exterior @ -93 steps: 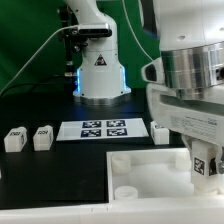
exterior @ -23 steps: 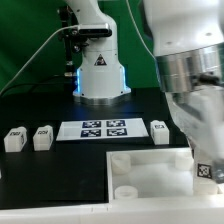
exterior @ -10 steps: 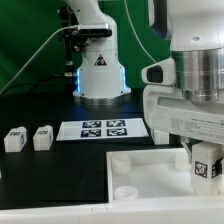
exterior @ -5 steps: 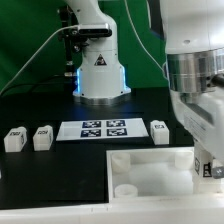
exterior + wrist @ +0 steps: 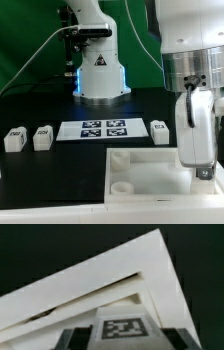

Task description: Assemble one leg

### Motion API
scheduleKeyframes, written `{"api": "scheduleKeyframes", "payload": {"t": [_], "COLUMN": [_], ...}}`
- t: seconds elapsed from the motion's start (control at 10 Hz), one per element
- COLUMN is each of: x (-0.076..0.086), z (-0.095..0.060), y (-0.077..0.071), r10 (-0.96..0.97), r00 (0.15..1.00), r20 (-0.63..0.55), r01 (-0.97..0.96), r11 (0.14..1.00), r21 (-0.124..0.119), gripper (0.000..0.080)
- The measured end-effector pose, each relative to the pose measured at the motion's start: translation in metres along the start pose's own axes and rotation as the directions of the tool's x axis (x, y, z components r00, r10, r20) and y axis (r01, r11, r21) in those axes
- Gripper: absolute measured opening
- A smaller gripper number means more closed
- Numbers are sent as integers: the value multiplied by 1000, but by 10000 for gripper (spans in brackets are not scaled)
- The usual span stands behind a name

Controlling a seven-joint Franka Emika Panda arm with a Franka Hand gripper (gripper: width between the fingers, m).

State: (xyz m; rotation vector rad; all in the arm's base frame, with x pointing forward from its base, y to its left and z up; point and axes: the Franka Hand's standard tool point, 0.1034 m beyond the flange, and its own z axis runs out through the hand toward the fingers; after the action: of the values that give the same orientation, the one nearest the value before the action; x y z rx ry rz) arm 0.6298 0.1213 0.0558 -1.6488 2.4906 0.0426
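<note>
In the wrist view my gripper [image 5: 124, 340] is shut on a small white leg [image 5: 124, 327] with a black-and-white tag on its face; a dark finger [image 5: 76, 339] shows on each side of it. Beyond the leg lies a corner of the large white tabletop panel [image 5: 110, 277]. In the exterior view the gripper [image 5: 203, 170] hangs low over the right part of the tabletop [image 5: 145, 165]; the hand hides most of the held leg. A round socket [image 5: 121, 187] shows at the panel's near left corner.
Three loose white legs lie on the black table: two at the exterior view's left [image 5: 14, 139] [image 5: 42, 137] and one [image 5: 159, 131] by the marker board [image 5: 92, 129]. The arm's base [image 5: 98, 72] stands at the back.
The hand has kept turning about its vertical axis over the tabletop's right side, with the leg held; now its narrow side faces the exterior camera. The loose legs have not moved.
</note>
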Motion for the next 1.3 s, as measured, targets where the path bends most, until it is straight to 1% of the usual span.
{"api": "scheduleKeyframes", "payload": {"t": [0.1, 0.2, 0.3, 0.4, 0.5, 0.6, 0.7, 0.8, 0.9, 1.0, 1.3], "x": [-1, -1, -1, -1, -3, -7, -6, -7, -11, -16, -14], "z": [0, 0, 0, 0, -2, -9, -19, -28, -37, -40, -37], "y": [1, 1, 1, 1, 1, 2, 4, 4, 5, 7, 7], "r10": [-14, -17, -18, -40, -71, -69, -135, -248, -331, -322, -326], "r00": [1000, 1000, 1000, 999, 997, 997, 990, 968, 943, 946, 944], "r20": [0, 0, 0, 0, 7, 31, 41, 41, 43, 48, 44], "r01": [14, 17, 18, 40, 71, 68, 133, 245, 328, 318, 322], "r11": [1000, 1000, 1000, 999, 997, 997, 990, 968, 942, 945, 944], "r21": [0, 0, 0, 0, 8, 33, 50, 61, 71, 73, 69], "gripper": [384, 525, 610, 610, 641, 647, 647, 649, 649, 649, 649]}}
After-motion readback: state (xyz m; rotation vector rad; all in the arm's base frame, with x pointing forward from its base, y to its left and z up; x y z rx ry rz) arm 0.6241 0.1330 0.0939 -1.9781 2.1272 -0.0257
